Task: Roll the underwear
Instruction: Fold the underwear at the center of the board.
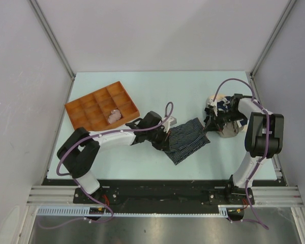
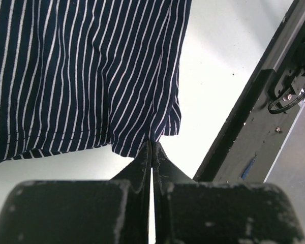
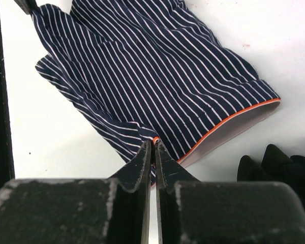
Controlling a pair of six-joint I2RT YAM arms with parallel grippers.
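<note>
Heads up on what I can't make out from here. From the top, the left gripper (image 1: 166,136) covers the 9 o'clock edge of the striped underwear (image 1: 189,138), and the right gripper (image 1: 208,127) buries most of the pile (image 1: 221,104) over at 2 o'clock, so I can't count the pieces. The pale lump (image 1: 113,115) in the tray (image 1: 73,113) is too small to identify. In the left wrist view the stripes run off at 12 and 9 o'clock. On the right wrist, black cloth (image 3: 279,162) is cut off at 4 o'clock. Both sets of tips sit right at the fabric edge, but they block whether cloth is actually pinched.
</note>
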